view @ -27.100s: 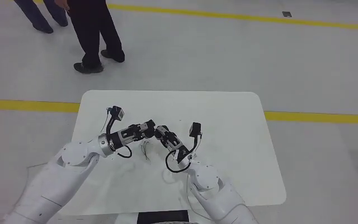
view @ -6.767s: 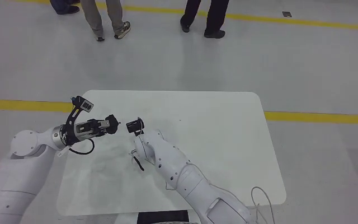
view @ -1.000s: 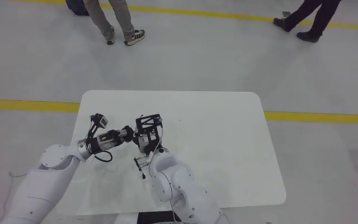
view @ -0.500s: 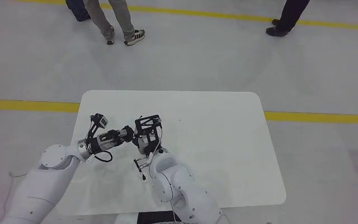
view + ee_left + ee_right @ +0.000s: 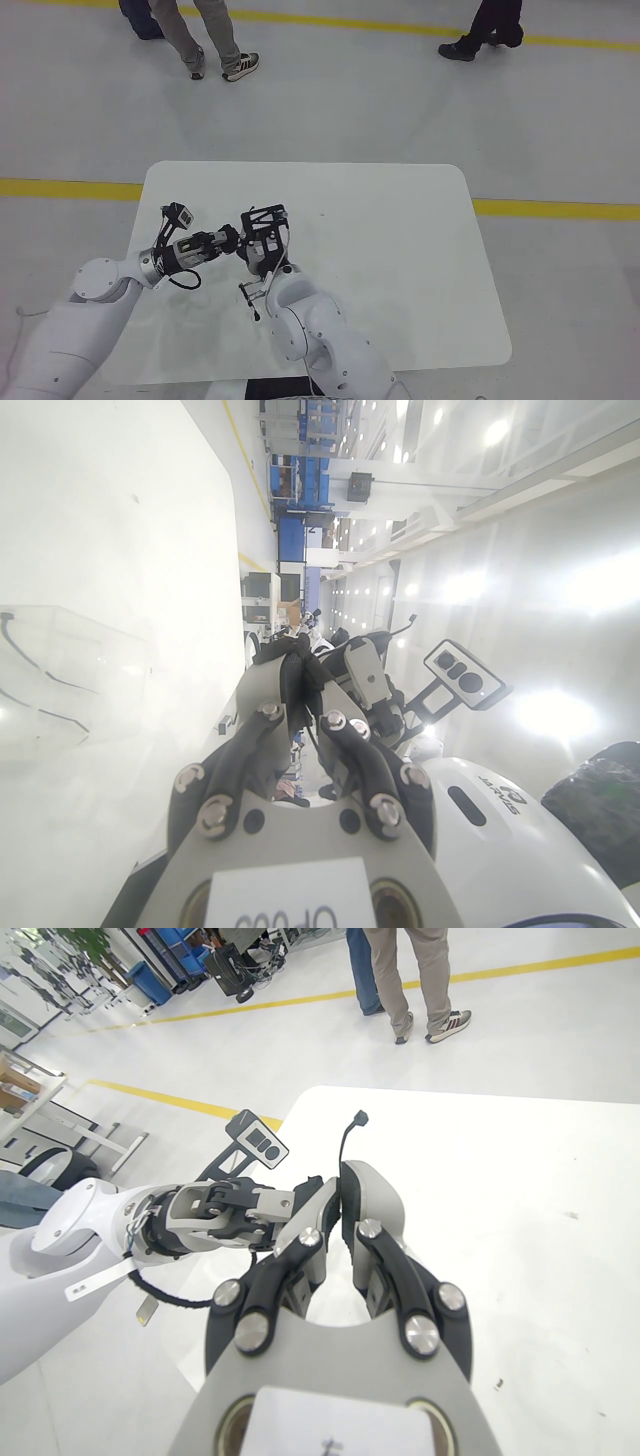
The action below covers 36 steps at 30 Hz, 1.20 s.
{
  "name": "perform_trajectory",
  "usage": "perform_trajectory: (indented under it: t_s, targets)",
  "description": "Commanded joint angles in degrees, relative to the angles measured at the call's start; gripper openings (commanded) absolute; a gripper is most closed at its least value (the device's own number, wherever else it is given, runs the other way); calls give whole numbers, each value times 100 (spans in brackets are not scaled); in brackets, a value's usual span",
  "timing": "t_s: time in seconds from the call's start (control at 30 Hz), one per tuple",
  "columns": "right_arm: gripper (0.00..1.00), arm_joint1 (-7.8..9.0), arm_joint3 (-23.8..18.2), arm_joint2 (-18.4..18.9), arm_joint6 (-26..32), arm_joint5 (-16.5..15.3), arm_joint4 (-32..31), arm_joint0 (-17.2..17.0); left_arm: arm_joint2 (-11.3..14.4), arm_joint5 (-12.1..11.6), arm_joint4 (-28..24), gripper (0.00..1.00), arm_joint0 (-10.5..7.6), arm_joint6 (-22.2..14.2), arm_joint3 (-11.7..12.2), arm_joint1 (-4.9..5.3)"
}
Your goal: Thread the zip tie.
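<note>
Change status: over the last second, none. Both arms hold the same pose above the left part of the table [image 5: 400,200]. The significant change is older: about seven seconds ago my two claws were already close together, but my right arm has since changed its pose. My right claw [image 5: 341,1188] is fully closed on the zip tie [image 5: 343,1148]. It grips the strap so that a short length rises from between the fingers and ends in the head [image 5: 360,1118], free in the air above the table. My left claw [image 5: 295,660] is also pressed closed, its tip touching the side of the right claw's finger. A thin black strand runs between its fingers. I take this to be the tie's tail but cannot confirm it. Assessment: the approach is done and fine alignment is in hand. As far as I can see, nothing passes through the head yet. The next move calls for bringing tail and head into line in small steps, since a slip in either grip would undo the alignment.
</note>
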Motion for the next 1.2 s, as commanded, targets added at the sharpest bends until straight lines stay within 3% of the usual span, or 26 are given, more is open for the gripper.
perform_trajectory:
  t_s: [0.0,1.17]
  targets:
    - [0,4,-14,3,-20,-7,-4,-7,0,0,0,0,0,0,0,0]
    - [0,-13,117,-51,84,-73,62,67,0,0,0,0,0,0,0,0]
